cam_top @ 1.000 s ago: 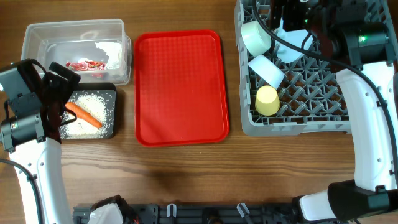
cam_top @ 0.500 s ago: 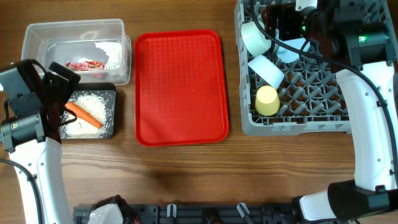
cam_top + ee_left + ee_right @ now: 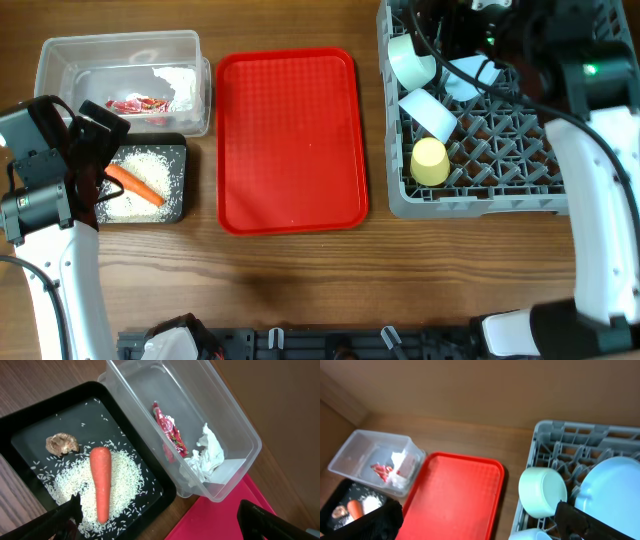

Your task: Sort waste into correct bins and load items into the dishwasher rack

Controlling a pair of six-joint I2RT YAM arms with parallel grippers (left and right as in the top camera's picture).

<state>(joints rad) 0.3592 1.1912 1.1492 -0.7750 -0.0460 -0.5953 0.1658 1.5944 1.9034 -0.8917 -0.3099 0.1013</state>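
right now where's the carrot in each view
Overhead: carrot at far left, in the black tray.
Left wrist: lower left of centre, lying on rice.
Right wrist: bottom-left corner, small.
Shared landmark: the clear tub beside that tray.

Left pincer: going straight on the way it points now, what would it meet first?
Probably the black tray, at its corner beside the tub, right of the carrot. The open left pincer hangs above it with nothing between, though depth is unclear.
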